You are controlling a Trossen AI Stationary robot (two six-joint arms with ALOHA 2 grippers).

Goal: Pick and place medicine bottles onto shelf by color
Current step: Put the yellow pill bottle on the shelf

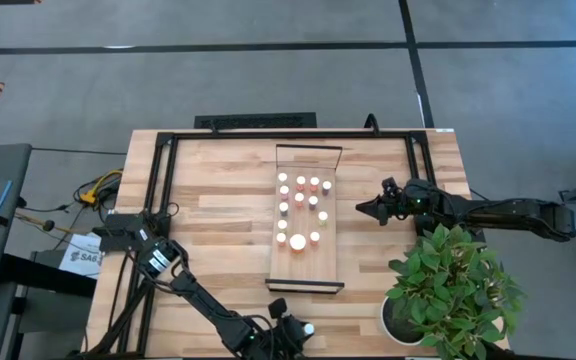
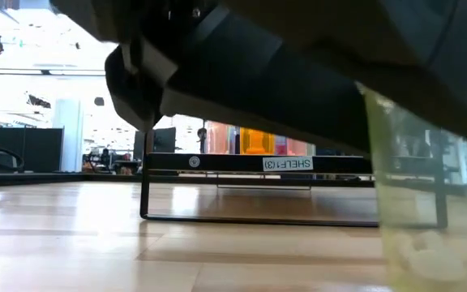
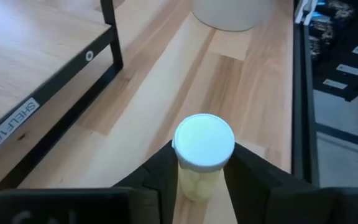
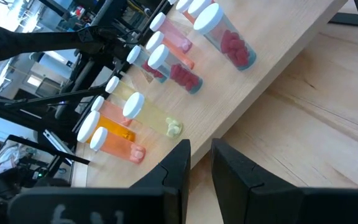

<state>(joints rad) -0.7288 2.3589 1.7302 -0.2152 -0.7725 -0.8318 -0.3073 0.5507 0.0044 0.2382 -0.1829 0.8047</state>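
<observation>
The shelf (image 1: 328, 250) is a pale board on black end rails in the middle of the table, also seen in the low view (image 2: 258, 164). Several medicine bottles (image 1: 300, 205) with white caps stand on it, with red, orange and pale yellow contents in the right wrist view (image 4: 166, 68). My left gripper (image 1: 298, 337) is at the table's near edge, in front of the shelf. It is shut on a pale yellow bottle (image 3: 202, 149) with a white cap. My right gripper (image 1: 361, 208) hangs just right of the shelf, empty, with its fingers (image 4: 179, 165) nearly together. My left gripper pinches the pale yellow bottle between its two fingers (image 3: 160, 177). They are on opposite sides of the clear body (image 3: 197, 183), just under the white cap. The fingers come from the side, slanting down. The bottle stands upright (image 2: 424, 186). I cannot tell whether its bottom rests on the table.
A potted plant (image 1: 453, 285) in a white pot (image 3: 222, 15) stands at the near right corner. A black frame (image 1: 158, 180) rims the table's far and side edges. Bare wood lies left of the shelf.
</observation>
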